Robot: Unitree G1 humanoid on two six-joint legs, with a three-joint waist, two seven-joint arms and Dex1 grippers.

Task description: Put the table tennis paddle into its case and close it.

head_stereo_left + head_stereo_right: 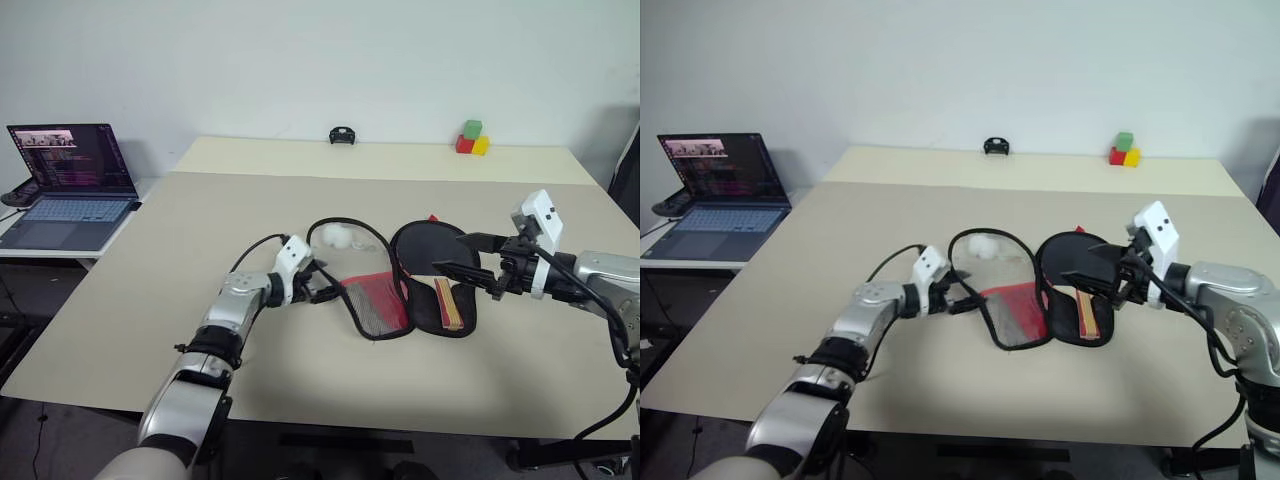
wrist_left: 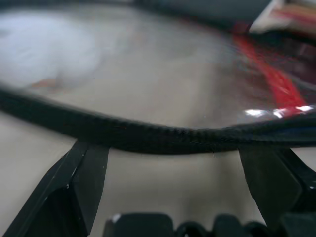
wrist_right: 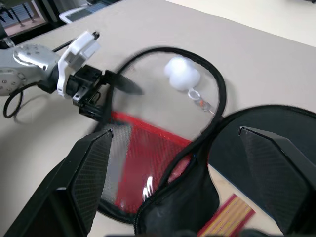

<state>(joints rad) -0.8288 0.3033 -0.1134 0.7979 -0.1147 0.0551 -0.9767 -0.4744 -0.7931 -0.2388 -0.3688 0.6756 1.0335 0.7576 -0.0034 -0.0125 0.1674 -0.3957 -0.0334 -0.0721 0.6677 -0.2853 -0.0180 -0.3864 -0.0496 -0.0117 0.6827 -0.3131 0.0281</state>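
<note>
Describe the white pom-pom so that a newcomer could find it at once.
Look at the middle of the beige table, where the open black case lies. The white pom-pom rests on the table inside the case's clear flap, ringed by the black zip edge; it is the sole fluffy white ball.

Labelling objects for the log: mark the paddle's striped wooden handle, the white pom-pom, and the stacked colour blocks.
Striped light wooden paddle handle (image 1: 447, 303), left eye view, middle of the handle.
White fluffy pom-pom (image 3: 181, 73), right wrist view, centre of the ball.
Green, red and yellow blocks (image 1: 472, 139), left eye view, middle of the stack.
</note>
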